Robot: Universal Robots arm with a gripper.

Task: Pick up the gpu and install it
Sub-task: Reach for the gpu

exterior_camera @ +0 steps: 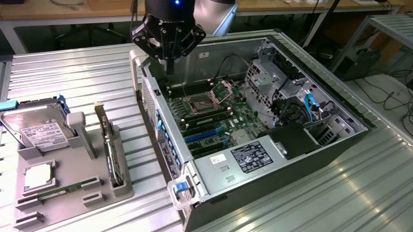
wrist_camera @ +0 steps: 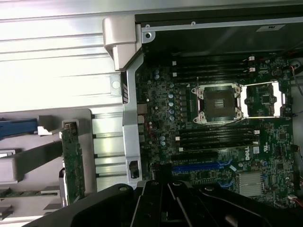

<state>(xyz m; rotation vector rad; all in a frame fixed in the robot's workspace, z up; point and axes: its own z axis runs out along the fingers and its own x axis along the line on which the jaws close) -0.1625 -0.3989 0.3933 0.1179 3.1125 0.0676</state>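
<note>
Exterior view is showing a ribbed silver metal tabletop (exterior_camera: 77,72) carrying everything. An open black and grey tower computer case (exterior_camera: 277,193) is lying on its side across the tabletop's middle, reaching toward the edge at the exterior view's right. Its green motherboard (exterior_camera: 219,116) is facing up, with a square processor socket (exterior_camera: 197,104) standing open.

A grey moulded plastic holder (exterior_camera: 77,169) is sitting by the tabletop's edge at the exterior view's left, just beside the case. In the holder, a silver hard drive with a white label (exterior_camera: 38,130) is leaning in a slot at the end farther from the camera.

The gpu (exterior_camera: 110,147), a thin flat dark expansion card with a silvery bracket at its far end, is standing on its long edge in a slot along the holder's side nearest the case. Nothing is touching it.

The black gripper (exterior_camera: 169,70) is hanging over the case's rim on the holder side, near the case's far corner, well apart from the gpu. Its fingers are pressing together and gripping nothing.

A square silvery processor chip (exterior_camera: 38,176) is lying flat and a slim green RAM stick (exterior_camera: 61,191) is standing on its long edge in the holder's near end.
</note>
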